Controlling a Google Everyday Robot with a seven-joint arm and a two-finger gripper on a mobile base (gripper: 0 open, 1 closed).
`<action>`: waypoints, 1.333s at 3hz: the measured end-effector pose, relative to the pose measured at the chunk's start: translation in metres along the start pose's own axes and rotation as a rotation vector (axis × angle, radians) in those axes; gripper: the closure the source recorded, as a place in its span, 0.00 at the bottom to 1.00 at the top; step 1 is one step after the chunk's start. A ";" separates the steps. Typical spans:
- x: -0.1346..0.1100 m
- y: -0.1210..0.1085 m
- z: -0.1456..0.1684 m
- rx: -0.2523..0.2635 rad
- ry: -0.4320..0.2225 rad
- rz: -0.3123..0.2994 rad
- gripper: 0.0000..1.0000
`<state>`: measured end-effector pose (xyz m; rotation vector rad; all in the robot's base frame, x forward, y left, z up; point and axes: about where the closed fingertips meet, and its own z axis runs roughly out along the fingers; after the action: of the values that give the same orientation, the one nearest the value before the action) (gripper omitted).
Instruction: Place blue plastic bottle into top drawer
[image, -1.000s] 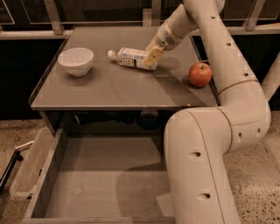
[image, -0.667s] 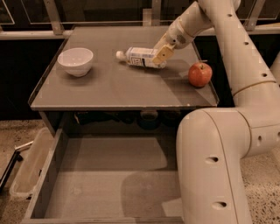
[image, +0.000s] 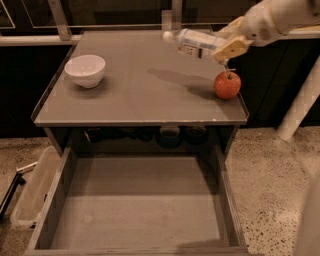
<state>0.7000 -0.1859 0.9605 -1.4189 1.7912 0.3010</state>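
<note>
My claw (image: 226, 44) grips the blue plastic bottle (image: 194, 43), held clear above the surface (image: 145, 95) near the apple (image: 227, 85). This is the transport step: next I carry it forward and down into the open top drawer (image: 135, 220).

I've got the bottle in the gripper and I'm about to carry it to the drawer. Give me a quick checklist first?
1. Grasp: gripper, over the table's far right, is shut on the blue plastic bottle: ok.
2. Bottle is clear of the tabletop, shadow beneath it: ok.
3. Grip firmness for the carry: cannot tell.
4. Top drawer is open, bottom bare: ok.
5. Straight descent: apple sits right under the gripper: not ok.
6. Bowl at far left, off the likely route: ok.
</note>
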 end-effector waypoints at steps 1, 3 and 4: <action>-0.032 0.027 -0.081 0.154 -0.076 -0.075 1.00; -0.010 0.123 -0.109 0.194 -0.025 -0.134 1.00; 0.044 0.188 -0.068 0.049 0.052 -0.081 1.00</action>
<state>0.5004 -0.1955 0.9187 -1.4729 1.7652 0.1786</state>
